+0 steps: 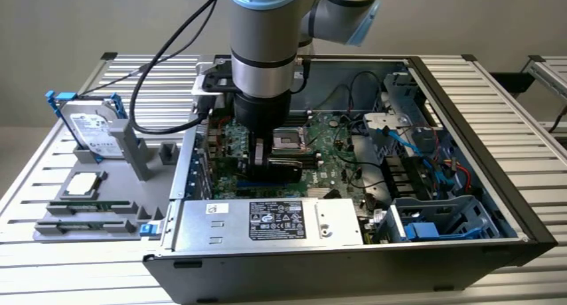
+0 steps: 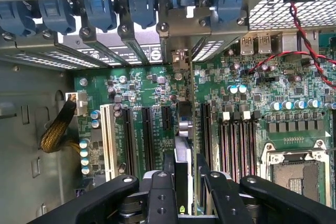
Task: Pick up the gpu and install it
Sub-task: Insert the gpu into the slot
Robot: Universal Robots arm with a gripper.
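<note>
Reaching down into the open black metal computer case (image 1: pixel 522 220), the arm's black tool (image 2: pixel 184 176) is clenched on the gpu (image 2: pixel 183 142), a small flat card with a black face and green board, seen edge-on in the wrist view. The card stands upright between two black fingers (image 2: pixel 161 184), low over the green motherboard (image 2: pixel 142 85) and just beside the long black expansion slots (image 2: pixel 148 135). Cannot tell whether it is seated. A silver hard drive in a blue frame (image 1: pixel 93 132) stands on the slatted metal counter (image 1: pixel 496 86), at the exterior view's left.
</note>
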